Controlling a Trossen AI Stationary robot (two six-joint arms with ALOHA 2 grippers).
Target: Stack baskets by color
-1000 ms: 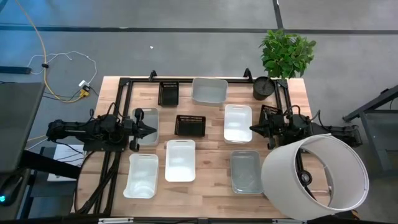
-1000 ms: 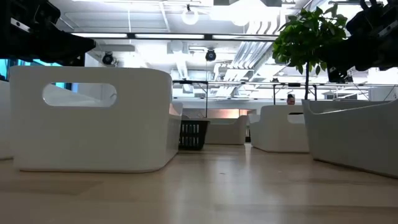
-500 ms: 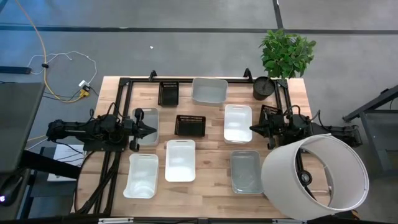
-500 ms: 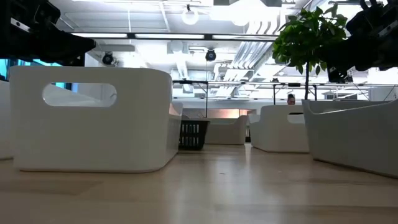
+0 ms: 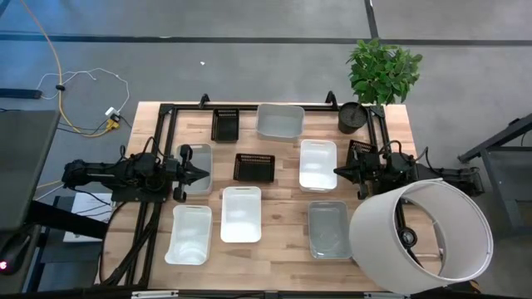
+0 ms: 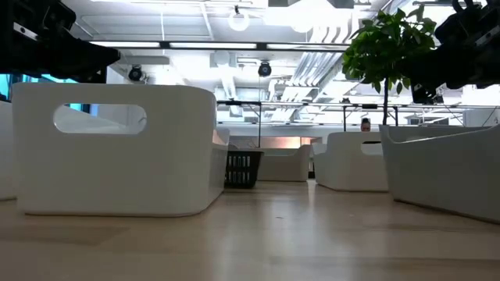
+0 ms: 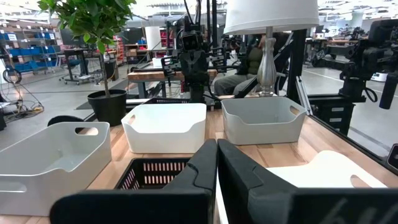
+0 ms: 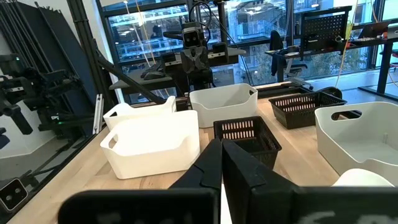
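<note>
From above, the left pincer (image 5: 202,173) hangs closed and empty over the grey translucent basket (image 5: 196,169) at the left side of the counter (image 5: 274,249). The right pincer (image 5: 339,171), also closed and empty, sits at the right edge of a white basket (image 5: 317,164). Between the two arms lies a black mesh basket (image 5: 254,167); another black basket (image 5: 225,124) and a large grey basket (image 5: 279,121) lie along the far edge. Nearer the front stand two white baskets (image 5: 241,213) and (image 5: 189,233), and a clear one (image 5: 329,228). A lampshade (image 5: 421,229) covers the right front corner.

At counter level, a white basket with a slot handle (image 6: 117,148) fills the left.

From the left wrist, the closed fingers (image 7: 205,168) point over the black mesh basket (image 7: 149,174), with white baskets (image 7: 165,126) beyond.

From the right wrist, the shut fingers (image 8: 214,165) point at the black mesh basket (image 8: 247,134).
</note>
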